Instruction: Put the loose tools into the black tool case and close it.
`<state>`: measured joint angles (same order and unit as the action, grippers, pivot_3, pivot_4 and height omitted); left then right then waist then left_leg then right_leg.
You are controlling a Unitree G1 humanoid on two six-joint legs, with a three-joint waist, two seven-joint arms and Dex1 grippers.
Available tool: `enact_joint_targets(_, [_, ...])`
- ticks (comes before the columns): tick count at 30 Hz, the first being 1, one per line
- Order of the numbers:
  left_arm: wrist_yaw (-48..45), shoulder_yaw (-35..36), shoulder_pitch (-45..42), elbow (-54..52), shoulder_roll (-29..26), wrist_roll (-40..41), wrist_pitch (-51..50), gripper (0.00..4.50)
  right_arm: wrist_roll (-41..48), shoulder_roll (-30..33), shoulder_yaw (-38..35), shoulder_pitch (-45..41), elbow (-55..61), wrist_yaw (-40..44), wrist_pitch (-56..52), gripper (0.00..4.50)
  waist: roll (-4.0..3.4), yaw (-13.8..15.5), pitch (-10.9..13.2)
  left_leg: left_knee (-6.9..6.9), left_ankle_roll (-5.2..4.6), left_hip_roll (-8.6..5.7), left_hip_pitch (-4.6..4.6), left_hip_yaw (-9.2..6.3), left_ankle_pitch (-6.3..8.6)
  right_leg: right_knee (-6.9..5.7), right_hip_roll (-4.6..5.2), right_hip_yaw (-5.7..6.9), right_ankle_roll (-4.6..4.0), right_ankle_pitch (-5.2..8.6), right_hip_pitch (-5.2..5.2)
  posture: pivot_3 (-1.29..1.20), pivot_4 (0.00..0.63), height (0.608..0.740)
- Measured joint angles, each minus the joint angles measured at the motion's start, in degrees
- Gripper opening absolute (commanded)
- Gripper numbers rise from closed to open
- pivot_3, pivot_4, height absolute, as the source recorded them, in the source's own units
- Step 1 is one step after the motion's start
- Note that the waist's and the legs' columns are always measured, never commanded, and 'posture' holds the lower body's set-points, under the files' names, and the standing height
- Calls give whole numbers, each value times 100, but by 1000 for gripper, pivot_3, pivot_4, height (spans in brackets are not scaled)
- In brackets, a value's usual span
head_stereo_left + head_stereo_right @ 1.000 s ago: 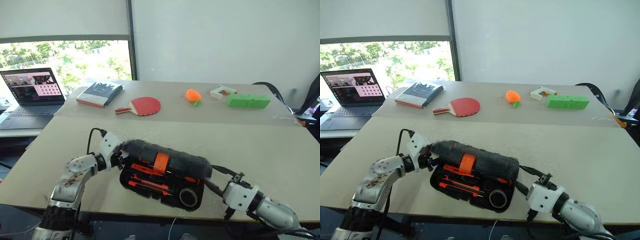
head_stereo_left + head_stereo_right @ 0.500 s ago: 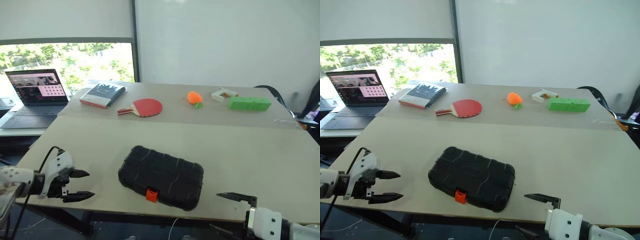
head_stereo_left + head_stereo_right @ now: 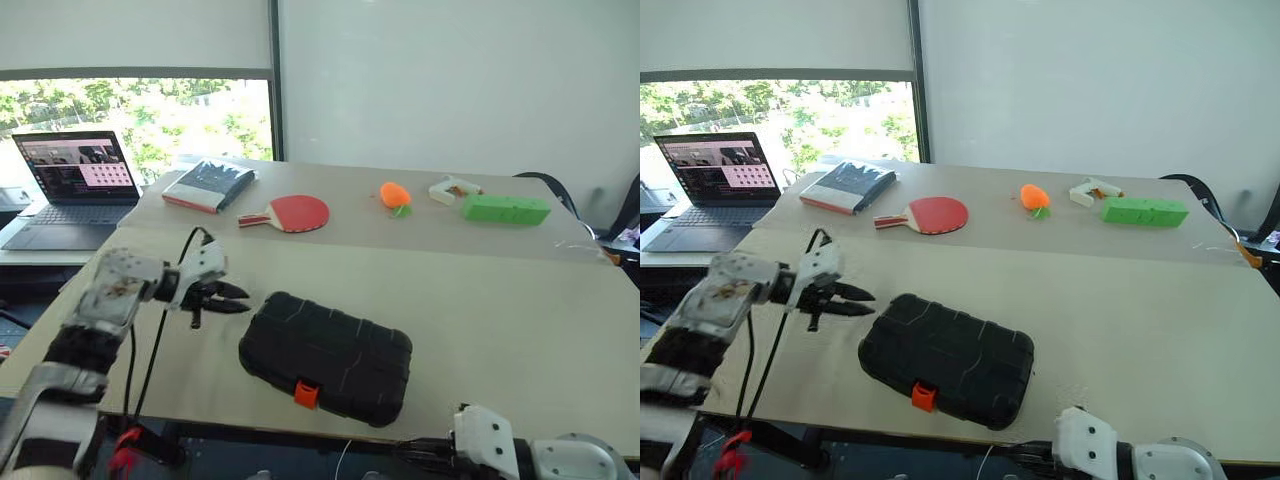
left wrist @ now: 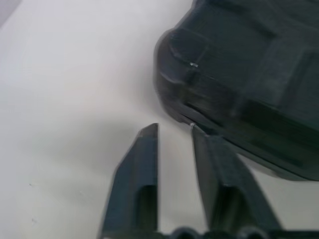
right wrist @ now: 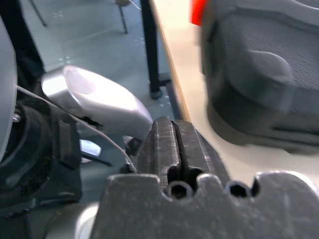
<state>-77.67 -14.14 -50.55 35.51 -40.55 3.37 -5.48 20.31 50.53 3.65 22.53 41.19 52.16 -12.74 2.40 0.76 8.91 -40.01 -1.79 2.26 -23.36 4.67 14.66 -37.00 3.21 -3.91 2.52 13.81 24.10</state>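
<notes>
Case count: we see one black tool case (image 3: 326, 356), closed, just beyond our left gripper (image 3: 236, 300), its jaws slightly parted and empty; right gripper (image 5: 178, 137) pressed shut.

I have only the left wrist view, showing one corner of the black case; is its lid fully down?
Observer: Yes, the black tool case lies shut on the table, with its orange latch facing the near edge.
Operator: Are any loose tools lying outside it?
Observer: I see none; farther back are a red paddle, a book, an orange toy, a white glue gun and a green block.
Operator: Where is the right hand?
Observer: The right hand is shut, low beside the table's near edge.
</notes>
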Motion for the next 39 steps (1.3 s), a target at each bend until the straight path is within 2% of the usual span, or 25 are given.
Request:
enact_joint_targets(6, [355, -228, -777, 1444, 951, -547, 875, 709, -124, -366, 357, -764, -371, -132, -238, 0, 10, -22, -1, -9, -2, -9, -27, -2, 1, 8, 9, -5, 14, -7, 15, 0, 150, 736])
enact_joint_targets(10, [148, -222, -841, 1575, 975, -574, 1072, 709, -172, -366, 315, -920, -658, -110, -237, 0, 10, -44, -1, -9, -6, -8, -27, -4, 3, 7, 9, -5, 15, -7, 15, 0, 150, 736])
enact_joint_targets(16, [-935, -284, -470, 931, 533, -547, 989, 709, -350, -400, -243, -1494, -1482, -285, -230, 0, 9, -93, -2, -12, -6, -10, -23, -1, 3, 0, 14, -6, 17, -8, 13, 0, 150, 736])
enact_joint_targets(22, [-991, -158, -254, 510, 460, -470, 487, 709, -308, -386, -490, -1637, -1628, -181, -227, 0, 9, -59, -2, -12, -6, -11, -38, -17, 3, 0, 13, 1, 18, -7, 21, 0, 150, 736])
enact_joint_targets(29, [-1220, 79, -826, -371, 594, 86, -596, 709, 350, -37, -550, -1404, -1069, 545, -438, 0, 9, -16, -2, -27, -7, -17, -41, -30, 3, 0, 16, 4, 25, -8, 11, 0, 150, 736])
enact_joint_targets(34, [-1453, -824, -797, -1412, 709, 470, -691, 709, 331, -154, 26, -1941, -999, 646, -720, 0, 5, -72, -4, -27, -7, -16, -34, -40, 3, -7, 11, 0, 21, -6, 12, 0, 150, 736])
enact_joint_targets(37, [-1465, -1575, -629, -1521, 717, 367, -233, 709, 142, -394, 525, -2240, -1017, 594, -801, 0, 3, -99, -5, -26, -7, -17, -36, -61, 3, -9, 9, -1, 20, -6, 16, 0, 150, 736])
enact_joint_targets(39, [-1466, -1651, -606, -1528, 721, 340, 103, 709, 79, -469, 704, -2313, -1030, 545, -854, 0, 3, -90, -5, -28, -7, -17, -35, -69, 3, -6, 10, 1, 20, -6, 11, 0, 150, 736])
